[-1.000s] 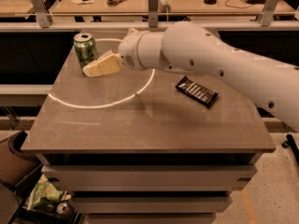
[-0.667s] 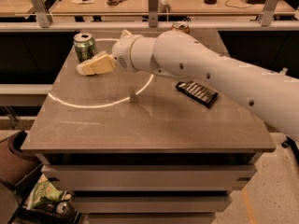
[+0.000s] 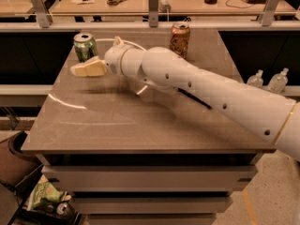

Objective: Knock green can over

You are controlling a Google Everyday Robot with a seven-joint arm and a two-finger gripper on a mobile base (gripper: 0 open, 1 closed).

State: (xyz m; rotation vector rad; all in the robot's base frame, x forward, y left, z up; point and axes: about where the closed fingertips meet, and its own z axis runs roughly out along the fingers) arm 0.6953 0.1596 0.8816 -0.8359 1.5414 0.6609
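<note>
The green can (image 3: 85, 46) stands upright near the table's far left corner, silver top showing. My gripper (image 3: 82, 70) reaches in from the right on the white arm (image 3: 201, 90). Its cream fingers (image 3: 89, 69) are wide open and point left, just in front of the can's base and overlapping its lower edge in view. I cannot tell whether they touch the can.
An orange-brown can (image 3: 180, 39) stands upright at the table's far edge (image 3: 140, 30), behind the arm. A dark flat object (image 3: 193, 99) lies mostly hidden under the arm. Two plastic bottles (image 3: 268, 80) sit off the table's right side. A bin (image 3: 18, 149) stands at lower left.
The gripper has moved left and toward the far edge, ending right in front of the green can. The can still stands. The arm now covers the dark flat object.
</note>
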